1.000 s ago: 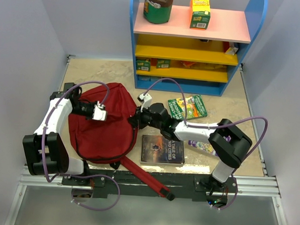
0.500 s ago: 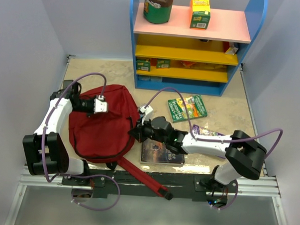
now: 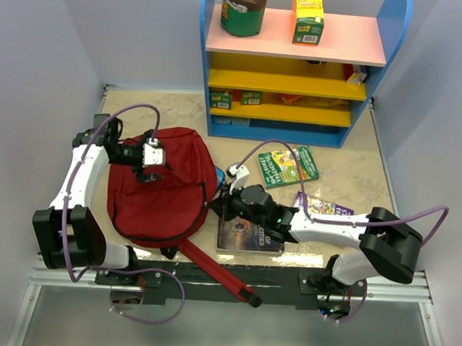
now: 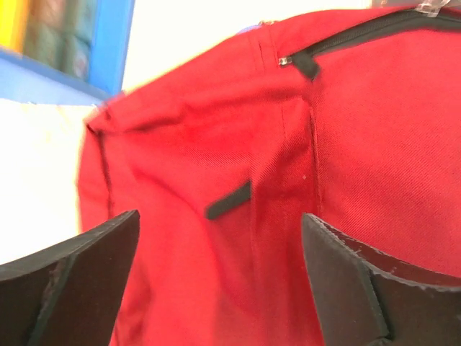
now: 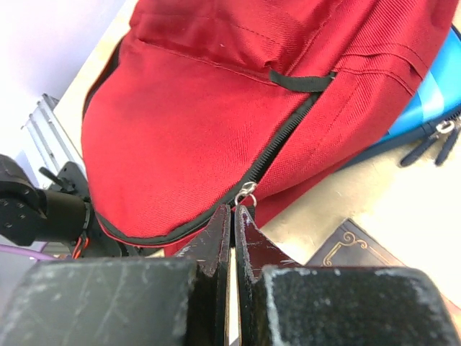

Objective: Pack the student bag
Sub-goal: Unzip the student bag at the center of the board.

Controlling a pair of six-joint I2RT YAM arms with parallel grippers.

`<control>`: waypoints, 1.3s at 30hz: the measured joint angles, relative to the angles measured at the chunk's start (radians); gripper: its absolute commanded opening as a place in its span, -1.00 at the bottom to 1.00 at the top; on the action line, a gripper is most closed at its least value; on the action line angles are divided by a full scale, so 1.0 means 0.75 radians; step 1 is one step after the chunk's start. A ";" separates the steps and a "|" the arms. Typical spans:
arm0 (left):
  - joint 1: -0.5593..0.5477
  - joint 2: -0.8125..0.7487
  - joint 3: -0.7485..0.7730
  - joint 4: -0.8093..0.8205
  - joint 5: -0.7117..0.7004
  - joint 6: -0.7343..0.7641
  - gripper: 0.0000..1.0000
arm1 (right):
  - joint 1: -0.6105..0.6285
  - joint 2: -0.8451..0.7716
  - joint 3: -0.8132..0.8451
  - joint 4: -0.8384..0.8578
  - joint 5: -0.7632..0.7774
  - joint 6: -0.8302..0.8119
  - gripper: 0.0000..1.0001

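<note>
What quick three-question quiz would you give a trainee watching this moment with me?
1. True or false: the left gripper is clamped on the student bag.
2. Pick one. What pokes out from beneath the bag's edge in the right wrist view? A, a lunch box. B, a blue pencil case. C, a water bottle.
3. In a few words: which part of the bag sits right at the tips of the right gripper?

Key
1. False. Its jaws stand wide apart over the red fabric.
2. B.
3. The zipper pull. The jaws are shut there.
</note>
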 measured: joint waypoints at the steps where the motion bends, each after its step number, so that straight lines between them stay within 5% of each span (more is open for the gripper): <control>1: -0.004 0.003 0.043 -0.056 0.009 0.046 1.00 | 0.001 0.000 0.001 -0.011 0.007 0.003 -1.00; 6: -0.103 0.028 0.240 -0.299 0.034 0.263 1.00 | 0.005 0.003 0.001 -0.040 0.021 0.007 -1.00; 13: -0.524 0.141 0.217 -0.370 -0.017 0.406 1.00 | 0.006 0.003 0.005 -0.067 0.051 0.010 -1.00; 18: -0.600 0.381 0.277 -0.415 -0.072 0.460 0.98 | 0.006 0.003 0.006 -0.087 0.060 0.014 -1.00; 23: -0.651 0.488 0.319 -0.431 -0.141 0.492 0.74 | 0.006 0.003 0.007 -0.090 0.061 0.015 -1.00; 29: -0.717 0.544 0.349 -0.464 -0.188 0.511 0.08 | 0.006 0.003 0.021 -0.091 0.063 0.015 -1.00; 34: -0.720 0.605 0.350 -0.457 -0.232 0.511 -0.92 | 0.006 0.003 0.027 -0.090 0.063 0.015 -1.00; 39: -0.720 0.620 0.350 -0.428 -0.263 0.507 -1.00 | 0.006 0.003 0.030 -0.091 0.075 0.014 -1.00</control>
